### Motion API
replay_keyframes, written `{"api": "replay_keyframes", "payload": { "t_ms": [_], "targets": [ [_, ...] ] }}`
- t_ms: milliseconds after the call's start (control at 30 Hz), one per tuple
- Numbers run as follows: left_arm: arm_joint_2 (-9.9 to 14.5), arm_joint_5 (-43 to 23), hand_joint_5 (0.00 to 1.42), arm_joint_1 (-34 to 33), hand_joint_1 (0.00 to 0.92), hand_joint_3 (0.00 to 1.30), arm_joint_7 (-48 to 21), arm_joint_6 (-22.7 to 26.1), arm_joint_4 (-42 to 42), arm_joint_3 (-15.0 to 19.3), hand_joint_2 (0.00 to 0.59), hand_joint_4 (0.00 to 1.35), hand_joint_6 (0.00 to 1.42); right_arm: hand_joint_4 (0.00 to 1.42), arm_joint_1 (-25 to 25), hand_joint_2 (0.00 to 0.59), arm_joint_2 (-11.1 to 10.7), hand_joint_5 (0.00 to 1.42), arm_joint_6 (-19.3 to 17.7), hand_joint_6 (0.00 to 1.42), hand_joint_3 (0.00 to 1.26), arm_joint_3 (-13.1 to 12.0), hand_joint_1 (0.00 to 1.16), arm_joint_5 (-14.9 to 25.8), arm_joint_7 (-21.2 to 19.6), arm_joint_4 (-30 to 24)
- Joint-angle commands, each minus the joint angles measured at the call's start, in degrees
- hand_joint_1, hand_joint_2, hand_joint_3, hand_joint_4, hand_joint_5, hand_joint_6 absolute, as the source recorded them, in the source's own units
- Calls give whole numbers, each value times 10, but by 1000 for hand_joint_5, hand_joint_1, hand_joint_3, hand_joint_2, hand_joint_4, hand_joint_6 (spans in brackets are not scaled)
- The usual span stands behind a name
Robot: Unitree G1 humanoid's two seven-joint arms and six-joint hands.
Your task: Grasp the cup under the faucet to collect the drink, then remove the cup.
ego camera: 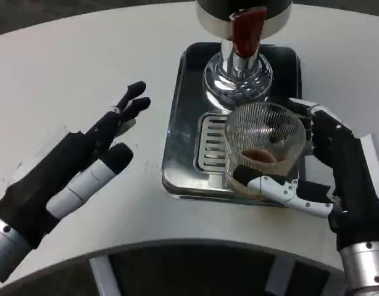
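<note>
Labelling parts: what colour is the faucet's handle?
Dark red handle, clearest in the head view.

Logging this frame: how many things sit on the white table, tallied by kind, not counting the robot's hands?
Glass cup, some brown drink in it, held by the right hand: 1
Drink dispenser with red tap: 1
Metal drip tray: 1
Total: 3
The left hand holds nothing, so it adds nothing.

Left hand (78, 169), right hand (337, 179) — black-white fingers, silver forearms.
</note>
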Motion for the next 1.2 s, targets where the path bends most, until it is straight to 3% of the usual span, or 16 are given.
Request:
{"api": "replay_keyframes", "payload": {
  "t_ms": [33,200,800,1033,1200],
  "targets": [
    [25,14,1,17,0,0,-12,-22,-24,10,29,0,0,628,19,161,3,720,6,677,483,6,991,12,18,-52],
    [41,20,2,24,0,0,-18,-33,-39,14,30,0,0,628,40,161,5,720,18,677,483,13,990,14,33,-83],
    [56,53,2,32,0,0,-26,-57,-78,9,30,0,0,630,58,161,9,737,30,686,483,26,993,12,48,-113],
    [91,62,2,73,0,0,-50,-110,-98,39,31,0,0,635,64,160,3,738,44,689,488,28,988,22,72,-137],
    [119,71,2,114,0,0,-72,-179,-110,72,32,0,0,636,75,160,-5,738,60,689,490,28,985,33,95,-166]
  ]
}}
